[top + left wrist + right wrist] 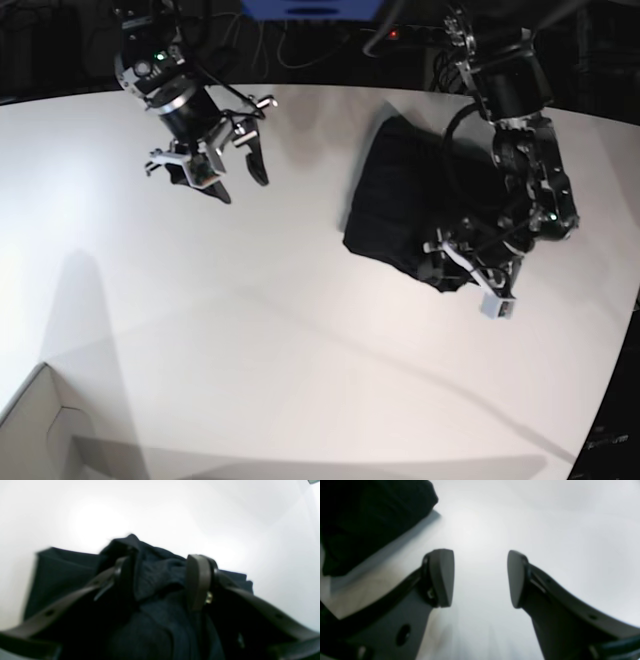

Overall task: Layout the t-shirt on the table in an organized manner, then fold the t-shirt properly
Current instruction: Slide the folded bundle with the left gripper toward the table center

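Observation:
The black t-shirt (400, 200) lies bunched in a thick heap on the right part of the white table (250, 330). My left gripper (450, 265) is down on the heap's near edge. In the left wrist view its jaws (161, 580) stand wide apart, with a raised fold of the t-shirt (155, 567) filling the gap between them. My right gripper (238, 180) hangs above the bare table at the back left, well apart from the shirt. It is open (480, 578) with nothing between its fingers. A black mass (370, 517), seemingly the shirt, shows at that view's upper left.
A pale cardboard box corner (40, 430) juts in at the table's front left. The table's curved edge (615, 360) runs close behind my left arm on the right. Dark equipment and cables stand along the back.

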Controlling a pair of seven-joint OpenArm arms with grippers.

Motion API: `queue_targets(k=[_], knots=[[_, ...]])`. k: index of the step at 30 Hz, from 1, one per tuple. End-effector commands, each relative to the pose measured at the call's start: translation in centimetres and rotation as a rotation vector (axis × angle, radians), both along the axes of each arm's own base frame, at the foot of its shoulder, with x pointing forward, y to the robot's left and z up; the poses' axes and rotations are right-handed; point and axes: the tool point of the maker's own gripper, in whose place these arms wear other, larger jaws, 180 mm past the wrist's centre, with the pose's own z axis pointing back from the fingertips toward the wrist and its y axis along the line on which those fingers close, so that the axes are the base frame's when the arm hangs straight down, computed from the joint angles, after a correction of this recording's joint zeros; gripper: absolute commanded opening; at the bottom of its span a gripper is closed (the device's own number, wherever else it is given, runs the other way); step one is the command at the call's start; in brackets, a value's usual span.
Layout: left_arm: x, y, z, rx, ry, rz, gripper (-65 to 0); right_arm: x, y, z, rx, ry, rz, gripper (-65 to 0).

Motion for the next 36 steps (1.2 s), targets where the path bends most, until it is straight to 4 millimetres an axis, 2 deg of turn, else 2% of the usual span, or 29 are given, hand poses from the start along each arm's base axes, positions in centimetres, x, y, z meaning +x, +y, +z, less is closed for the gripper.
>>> queue_targets(k=[1, 3, 8, 14, 18, 21, 24, 30, 33, 36], knots=[[0.7, 0.3, 1.6, 0.009, -0.052, 0.0, -33.4, 0.4, 0.2, 1.3, 0.024, -0.048, 0.002, -34.2], [0.5, 0.7, 2.4, 0.032, -0.077, 0.003, -33.4, 0.4, 0.2, 1.3, 0.024, -0.048, 0.002, -34.2], [0.7, 4.1, 4.0, 0.073, -0.12, 0.068, -33.4, 0.4, 0.5, 1.4, 0.03, -0.047, 0.006, -34.2], [0.8, 10.4, 5.6, 0.152, -0.141, 0.168, -33.4, 0.5, 0.5, 1.5, 0.031, -0.05, 0.005, -34.1], [0.2, 13.7, 3.2, 0.256, -0.035, 0.189, -33.4, 0.4, 0.6, 1.4, 0.033, -0.049, 0.006, -34.1], [-0.8, 14.9, 1.1, 0.328, 0.05, 0.193, -33.4, 0.4, 0.5, 1.4, 0.032, -0.048, 0.003, -34.1], [-1.9, 15.4, -0.3, 0.371, 0.101, 0.189, -33.5, 0.4, 0.4, 1.4, 0.031, -0.049, 0.002, -34.1], [-2.4, 13.0, -1.8, 0.335, 0.127, 0.167, -35.0, 0.2, 0.4, 1.3, 0.031, -0.043, 0.002, -34.2], [-2.3, 11.4, -2.9, 0.292, 0.147, 0.155, -44.5, 0.2, 0.4, 1.3, 0.031, -0.043, 0.002, -34.2], [-2.0, 10.5, -3.9, 0.253, 0.176, 0.148, -58.5, 0.2, 0.4, 1.2, 0.03, -0.042, 0.0, -34.3]])
